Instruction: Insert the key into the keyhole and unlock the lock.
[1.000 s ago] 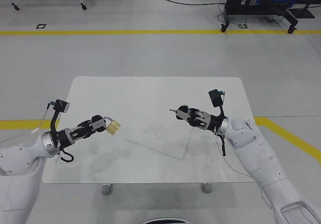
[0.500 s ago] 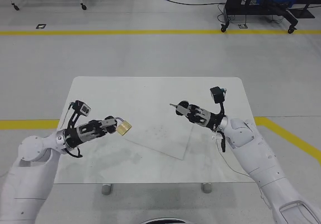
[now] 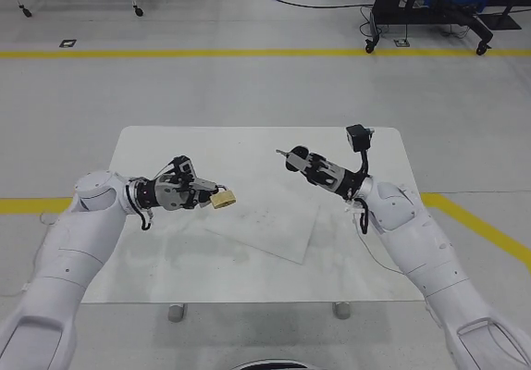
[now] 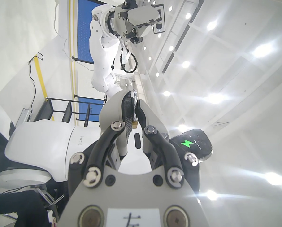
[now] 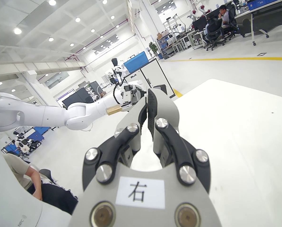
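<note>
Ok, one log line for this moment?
left gripper: shut on lock, off table | right gripper: shut on key | key and lock apart | not yet inserted

A brass-gold metal padlock [image 3: 223,197] with silvery shackle [image 5: 124,105]; plain white rounded surface [image 3: 247,148]; grey left claw [image 4: 134,101] and grey right claw [image 5: 147,101], each lined with black ribbed pads [image 4: 127,109]; pale grey floor [image 3: 247,92] crossed by a yellow stripe [image 3: 247,53]

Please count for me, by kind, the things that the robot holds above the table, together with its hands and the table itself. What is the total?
padlock: 1
key: 1
hands: 2 (left hand, right hand)
table: 1
Total: 5
</note>
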Tool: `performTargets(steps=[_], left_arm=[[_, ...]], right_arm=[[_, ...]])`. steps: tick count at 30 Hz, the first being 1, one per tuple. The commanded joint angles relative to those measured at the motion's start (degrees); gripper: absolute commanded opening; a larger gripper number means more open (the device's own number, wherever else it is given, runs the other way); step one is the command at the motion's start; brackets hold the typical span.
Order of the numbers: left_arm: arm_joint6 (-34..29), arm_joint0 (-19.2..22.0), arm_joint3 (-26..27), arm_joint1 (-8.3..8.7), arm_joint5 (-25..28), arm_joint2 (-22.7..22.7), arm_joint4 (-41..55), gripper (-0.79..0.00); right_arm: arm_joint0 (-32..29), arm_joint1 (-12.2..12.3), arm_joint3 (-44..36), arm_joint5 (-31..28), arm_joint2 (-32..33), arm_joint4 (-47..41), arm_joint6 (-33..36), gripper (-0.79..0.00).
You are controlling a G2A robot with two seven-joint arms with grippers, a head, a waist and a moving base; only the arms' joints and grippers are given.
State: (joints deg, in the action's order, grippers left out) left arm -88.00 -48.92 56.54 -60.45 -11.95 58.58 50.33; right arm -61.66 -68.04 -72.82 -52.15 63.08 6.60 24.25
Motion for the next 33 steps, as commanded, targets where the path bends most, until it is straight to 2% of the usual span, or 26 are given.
performTargets(steps=[1, 6, 33], left_arm=[[0.0, 1.13, -1.47, -0.24, 1.14, -1.97, 1.71, -0.785], [0.0, 2.45, -4.8, 0.1, 4.24, -3.77, 4.22, -0.785], [0.0, 2.42, -4.8, 0.22, 4.25, -3.99, 4.28, -0.785]], right_arm=[[-0.43, 0.04, -1.15, 0.92, -0.15, 1.36, 0.17, -0.785], [-1.18, -0.01, -3.72, 1.76, -0.67, 0.53, 0.27, -0.785], [-1.18, -0.01, -3.72, 1.76, -0.67, 0.53, 0.27, -0.785]])
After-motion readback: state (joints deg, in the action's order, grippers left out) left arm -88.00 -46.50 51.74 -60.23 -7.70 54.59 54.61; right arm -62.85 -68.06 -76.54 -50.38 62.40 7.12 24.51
